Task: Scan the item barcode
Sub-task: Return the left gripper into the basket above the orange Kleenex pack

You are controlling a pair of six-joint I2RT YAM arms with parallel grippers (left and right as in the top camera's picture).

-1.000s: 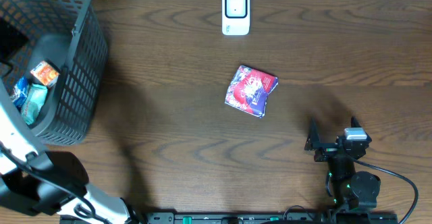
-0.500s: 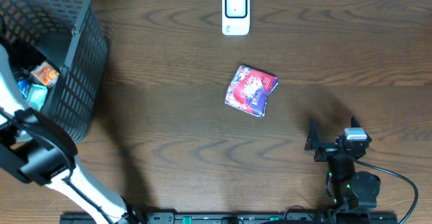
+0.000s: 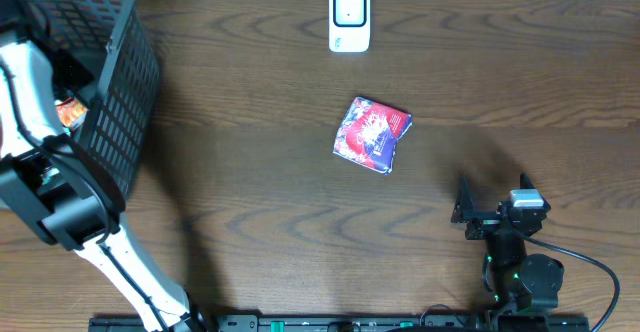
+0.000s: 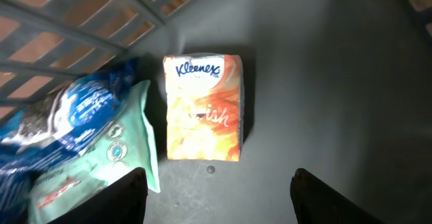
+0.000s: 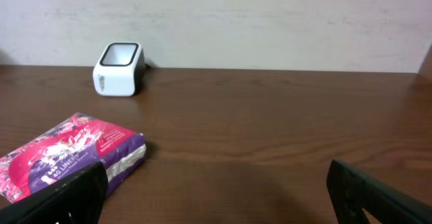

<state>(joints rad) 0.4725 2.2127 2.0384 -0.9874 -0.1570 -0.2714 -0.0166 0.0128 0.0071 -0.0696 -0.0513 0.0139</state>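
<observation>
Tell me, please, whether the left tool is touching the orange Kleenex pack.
Apart: in the left wrist view, bare basket floor separates the left tool from the Kleenex pack.

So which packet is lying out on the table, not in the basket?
The pink-and-purple packet, alone mid-table. The orange Kleenex pack and blue-green packets lie inside the basket.

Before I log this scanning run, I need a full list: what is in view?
table: 1, brown wood, under everything
basket: 1, dark grey, far left
Kleenex pack: 1, orange, in basket
blue pack: 1, blue, in basket
green pack: 1, pale green, in basket
tissue pack: 1, purple-red, mid table
scanner: 1, white, far edge
left arm: 1, white and black, in basket, jaws open
right arm: 1, black, near right, jaws open, empty
</observation>
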